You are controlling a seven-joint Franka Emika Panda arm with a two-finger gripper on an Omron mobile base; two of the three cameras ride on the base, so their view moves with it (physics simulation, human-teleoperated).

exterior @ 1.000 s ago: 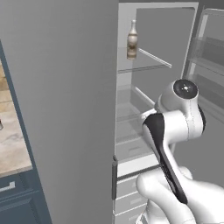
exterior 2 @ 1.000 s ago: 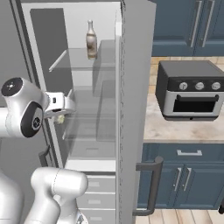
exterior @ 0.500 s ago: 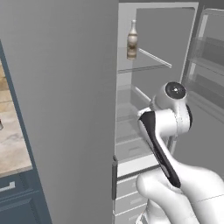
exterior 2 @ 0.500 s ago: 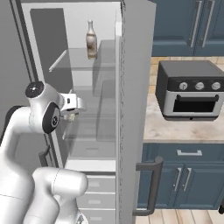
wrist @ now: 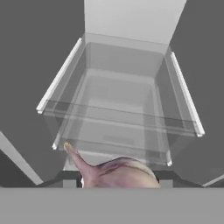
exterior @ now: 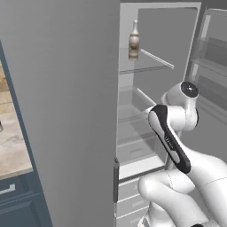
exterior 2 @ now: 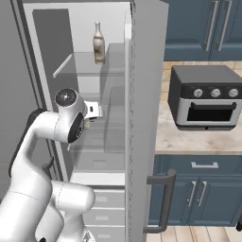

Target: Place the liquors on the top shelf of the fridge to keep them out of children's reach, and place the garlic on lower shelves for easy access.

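Between the gripper's (wrist: 119, 183) closed fingers, the garlic (wrist: 114, 173), pinkish-white with a pointed, yellow-tipped stem, is held above the fridge's lower shelves (wrist: 118, 114).

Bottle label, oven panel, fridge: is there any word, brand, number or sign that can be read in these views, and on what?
None can be read.
Bottle on the top shelf: pale label, print too blurred to read.
Toaster oven: three knobs, no markings readable.
Fridge and blue cabinets: plain, no text.
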